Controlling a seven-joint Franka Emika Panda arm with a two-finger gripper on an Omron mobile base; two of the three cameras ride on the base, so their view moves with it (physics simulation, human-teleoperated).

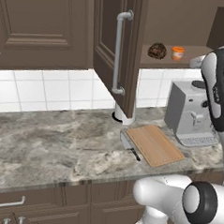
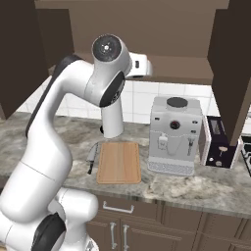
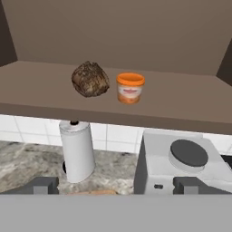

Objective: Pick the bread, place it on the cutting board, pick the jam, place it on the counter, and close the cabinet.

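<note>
Tabletop marbled, carries the cutting board with a knife just beside its left edge, coffee machine to the right. Cabinet door open. Bread and jam sit side by side on the cabinet shelf, bread on the left. Pincer spread, empty, level with the shelf front.

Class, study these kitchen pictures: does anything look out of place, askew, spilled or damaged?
Nothing is spilled, tipped or damaged. The one oddity: the cabinet doors hang open, with the bread and the jam sitting upright side by side on its bare shelf. The cutting board lies flat on the counter.
</note>
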